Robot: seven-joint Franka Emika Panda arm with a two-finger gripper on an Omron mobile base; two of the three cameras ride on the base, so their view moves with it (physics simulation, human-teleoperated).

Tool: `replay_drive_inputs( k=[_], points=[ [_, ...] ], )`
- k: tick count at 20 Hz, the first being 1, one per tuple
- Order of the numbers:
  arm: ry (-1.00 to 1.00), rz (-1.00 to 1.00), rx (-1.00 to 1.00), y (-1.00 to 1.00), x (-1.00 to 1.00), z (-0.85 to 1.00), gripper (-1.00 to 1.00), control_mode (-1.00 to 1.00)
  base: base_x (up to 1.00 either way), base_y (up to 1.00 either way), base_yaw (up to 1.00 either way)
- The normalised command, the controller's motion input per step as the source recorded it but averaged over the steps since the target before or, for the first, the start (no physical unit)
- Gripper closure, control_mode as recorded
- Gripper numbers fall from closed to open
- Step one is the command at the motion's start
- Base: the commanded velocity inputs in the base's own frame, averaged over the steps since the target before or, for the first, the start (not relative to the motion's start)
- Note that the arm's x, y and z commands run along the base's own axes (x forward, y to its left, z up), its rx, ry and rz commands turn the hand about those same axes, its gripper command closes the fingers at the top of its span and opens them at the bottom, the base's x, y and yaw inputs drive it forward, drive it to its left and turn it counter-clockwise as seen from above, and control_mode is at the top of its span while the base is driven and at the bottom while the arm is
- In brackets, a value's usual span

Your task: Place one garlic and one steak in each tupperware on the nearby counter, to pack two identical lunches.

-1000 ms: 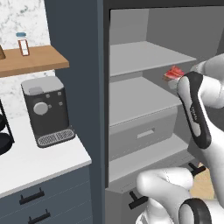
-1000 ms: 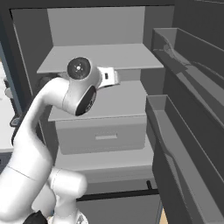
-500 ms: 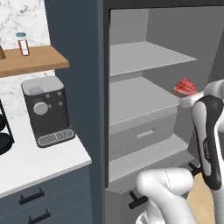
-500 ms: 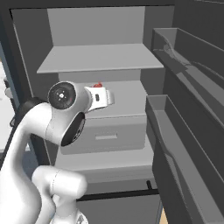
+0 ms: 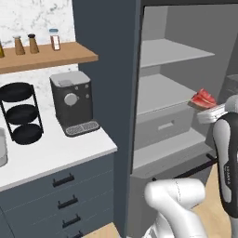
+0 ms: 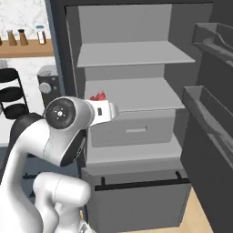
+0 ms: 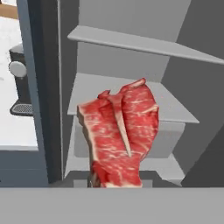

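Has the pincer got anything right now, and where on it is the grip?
Yes: the pincer is shut on the steak, gripped at the end nearest the hand; the rest of the raw red slab sticks out ahead, toward the open fridge.

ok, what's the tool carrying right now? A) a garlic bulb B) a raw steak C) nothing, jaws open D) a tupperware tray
B: the hand view shows a red marbled steak held up right at the tool, in front of the open fridge shelves; the left base view shows the same red meat at the end of the arm.
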Motion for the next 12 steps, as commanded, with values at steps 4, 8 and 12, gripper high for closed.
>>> replay_drive_inputs(
  k=[4, 8, 12],
  points=[
    [0.00, 0.00, 0.00, 0.00, 0.00, 0.00, 1.00, 1.00, -0.36, 1.00, 0.00],
    [0.00, 0.00, 0.00, 0.00, 0.00, 0.00, 1.00, 1.00, -0.28, 1.00, 0.00],
    [0.00, 0.00, 0.00, 0.00, 0.00, 0.00, 1.00, 1.00, -0.08, 1.00, 0.01]
  ],
)
